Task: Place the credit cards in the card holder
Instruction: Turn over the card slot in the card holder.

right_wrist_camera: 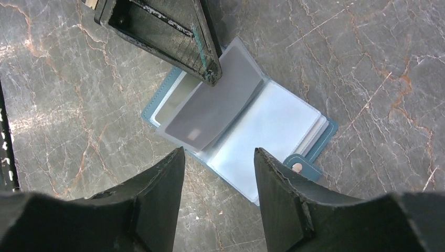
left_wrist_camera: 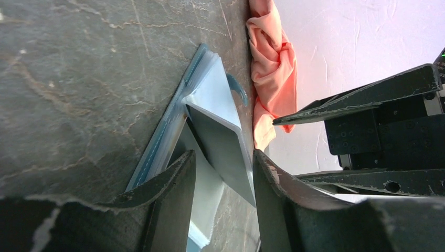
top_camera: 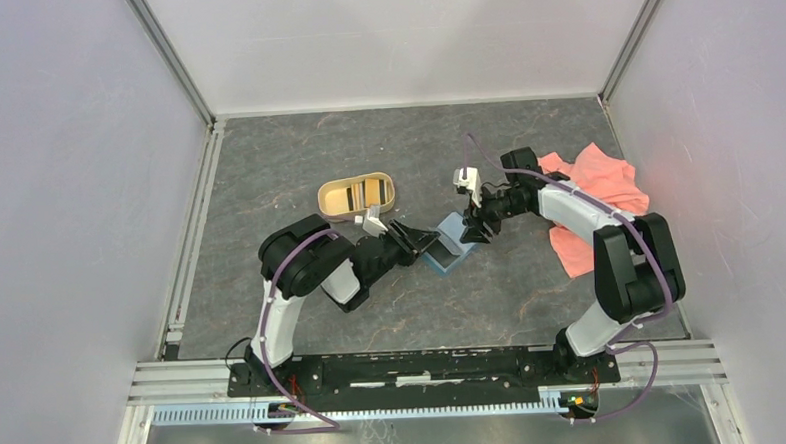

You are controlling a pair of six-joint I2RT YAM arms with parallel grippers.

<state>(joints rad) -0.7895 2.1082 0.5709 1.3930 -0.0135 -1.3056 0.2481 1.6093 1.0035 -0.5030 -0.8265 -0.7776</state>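
The teal card holder [top_camera: 448, 246] lies open on the dark stone table between my two grippers. In the right wrist view its clear inner sleeves [right_wrist_camera: 267, 131] are spread, and one sleeve with a grey card [right_wrist_camera: 210, 113] inside is lifted up at the left. My left gripper [top_camera: 426, 242] is open. Its fingers straddle that lifted sleeve [left_wrist_camera: 220, 142], which leans against one finger [left_wrist_camera: 270, 181]. My right gripper [right_wrist_camera: 219, 155] is open and empty. It hovers over the holder's near edge, beside the snap tab [right_wrist_camera: 299, 168]. More cards, yellow and black, lie in the tan oval tray [top_camera: 358, 193].
A crumpled pink cloth [top_camera: 596, 188] lies at the right of the table, behind the right arm; it also shows in the left wrist view [left_wrist_camera: 270, 68]. White walls and metal rails enclose the table.
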